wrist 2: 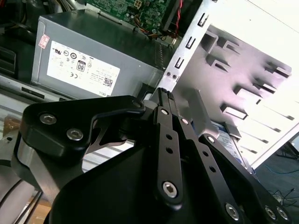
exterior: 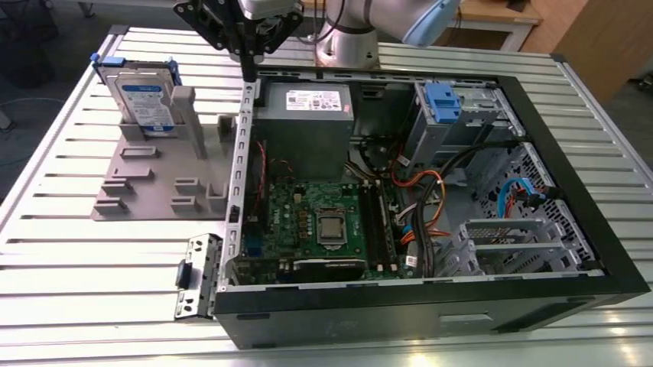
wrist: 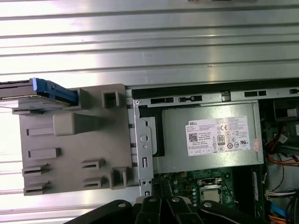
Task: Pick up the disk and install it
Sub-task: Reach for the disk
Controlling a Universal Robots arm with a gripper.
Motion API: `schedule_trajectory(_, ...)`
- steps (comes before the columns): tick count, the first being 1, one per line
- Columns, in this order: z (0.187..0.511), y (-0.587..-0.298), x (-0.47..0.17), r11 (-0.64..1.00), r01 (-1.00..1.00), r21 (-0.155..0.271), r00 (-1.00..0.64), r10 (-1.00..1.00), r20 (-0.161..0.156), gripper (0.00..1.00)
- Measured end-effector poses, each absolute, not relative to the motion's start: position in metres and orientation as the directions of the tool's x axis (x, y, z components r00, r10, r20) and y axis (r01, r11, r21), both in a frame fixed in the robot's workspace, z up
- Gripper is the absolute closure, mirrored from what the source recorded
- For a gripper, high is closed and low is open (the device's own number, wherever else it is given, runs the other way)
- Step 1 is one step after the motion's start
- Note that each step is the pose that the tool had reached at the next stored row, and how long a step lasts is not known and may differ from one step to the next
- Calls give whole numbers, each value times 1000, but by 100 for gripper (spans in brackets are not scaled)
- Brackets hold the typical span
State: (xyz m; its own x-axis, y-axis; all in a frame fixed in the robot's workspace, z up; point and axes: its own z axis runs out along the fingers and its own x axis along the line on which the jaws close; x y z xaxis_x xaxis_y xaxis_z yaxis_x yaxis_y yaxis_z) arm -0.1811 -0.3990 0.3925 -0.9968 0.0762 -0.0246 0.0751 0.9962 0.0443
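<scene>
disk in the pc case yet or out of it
Out. The disk stands upright on edge in the grey holder, outside the computer case, toward the exterior view's left.

Matte black metal pincer (wrist 2: 161, 95) on a silver-grey tubular arm (exterior: 345, 42)
Flat black linkage bars (wrist 2: 168, 140) run along the pincer, dotted with silver socket screw heads (wrist 2: 169, 187). A broad rounded black housing plate (wrist 2: 56, 126) beside them carries two more bolts. Behind the pincer, a pale blue plastic joint cap (exterior: 429, 21) covers the arm's joint.
</scene>
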Motion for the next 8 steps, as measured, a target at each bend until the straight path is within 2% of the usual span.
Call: schedule_trajectory(8,392,-399,-191,996,75,44,-997,76,-25,90)
